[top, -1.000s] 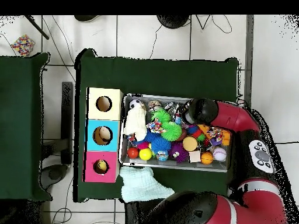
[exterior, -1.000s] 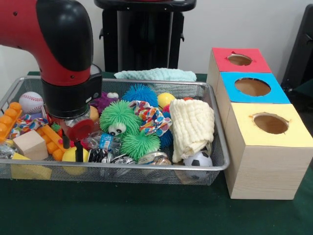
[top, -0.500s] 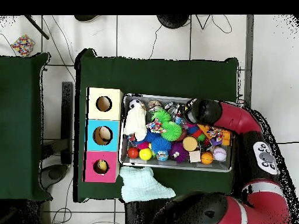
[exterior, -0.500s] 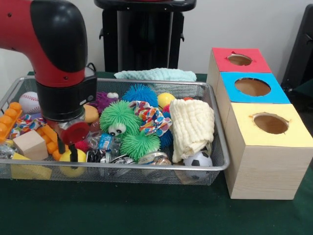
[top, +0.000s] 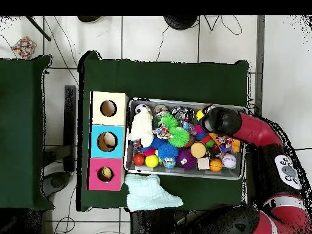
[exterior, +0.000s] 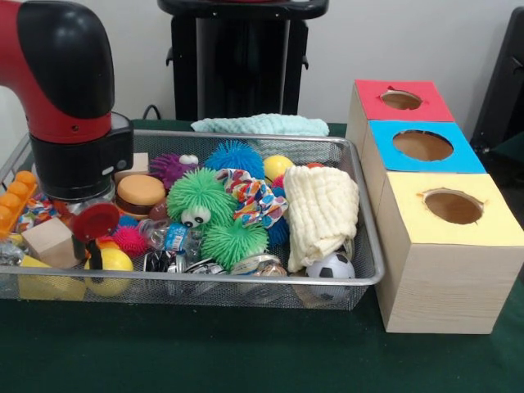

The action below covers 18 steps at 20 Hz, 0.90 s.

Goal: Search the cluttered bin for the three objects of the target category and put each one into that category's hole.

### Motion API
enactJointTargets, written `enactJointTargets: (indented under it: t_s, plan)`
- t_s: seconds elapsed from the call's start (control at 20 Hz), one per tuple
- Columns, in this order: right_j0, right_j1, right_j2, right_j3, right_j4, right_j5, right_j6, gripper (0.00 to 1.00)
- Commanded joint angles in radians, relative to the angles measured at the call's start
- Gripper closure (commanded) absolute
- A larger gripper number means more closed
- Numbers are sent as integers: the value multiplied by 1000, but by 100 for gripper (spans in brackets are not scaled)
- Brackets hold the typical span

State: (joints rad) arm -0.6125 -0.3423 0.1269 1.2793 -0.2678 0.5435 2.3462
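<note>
My gripper (exterior: 88, 252) hangs low over the left front corner of the wire bin (exterior: 246, 282), under the red and black arm (top: 217, 119). Its dark fingers (exterior: 97, 259) stand apart, open, with nothing between them, just above a yellow toy (exterior: 110, 262). Close by lie a wooden block (exterior: 51, 240), a toy burger (exterior: 139, 192) and a pink spiky ball (exterior: 129, 240). A soccer ball (exterior: 332, 266), a yellow ball (exterior: 277, 166) and a baseball (top: 229, 160) also lie in the bin. Right of the bin stand boxes with a red hole (exterior: 401, 100), blue hole (exterior: 422, 145) and yellow hole (exterior: 453, 206).
A green fuzzy toy (exterior: 196, 196), a blue spiky ball (exterior: 235, 155) and a cream cloth (exterior: 322, 205) fill the bin's middle and right. A pale teal cloth (exterior: 260, 124) lies behind the bin. Orange pieces (exterior: 12, 205) sit at the left wall.
The arm has slid toward the bin's left end in the front view, uncovering the toy burger and hiding the baseball. The gripper stays open and empty.
</note>
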Motion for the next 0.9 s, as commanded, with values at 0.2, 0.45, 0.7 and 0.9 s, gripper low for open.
enactJointTargets:
  t_s: [0.2,0.45,0.7,0.9]
  plan:
    - [-8,105,97,109,-37,-32,-79,0]
    - [-39,111,147,138,70,134,-71,0]
    - [-3,93,110,106,62,188,-88,0]
    - [245,11,-192,-52,-138,281,2,0]
